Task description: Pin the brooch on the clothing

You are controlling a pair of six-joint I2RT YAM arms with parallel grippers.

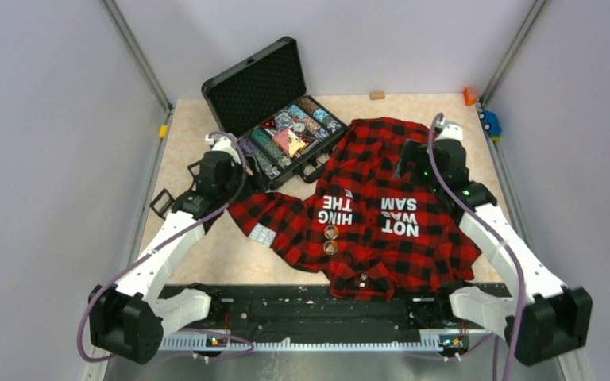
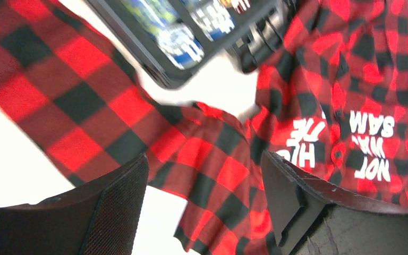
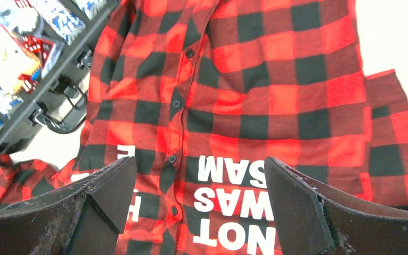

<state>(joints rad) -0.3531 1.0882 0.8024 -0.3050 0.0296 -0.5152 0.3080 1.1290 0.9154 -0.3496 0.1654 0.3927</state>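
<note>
The clothing, a red-and-black checked shirt with white lettering, lies spread on the table, collar toward the near edge. Two small round brooches sit on its left front, one above the other. My left gripper hovers open over the shirt's left sleeve, beside the case, nothing between its fingers. My right gripper hangs open above the shirt's upper right part. In the right wrist view its jaws stand wide over the button placket and the lettering, holding nothing.
An open black case with a foam lid holds several colourful items at the back left, touching the shirt; its edge shows in the left wrist view. A small wooden block, an orange piece and a blue piece sit by the back wall.
</note>
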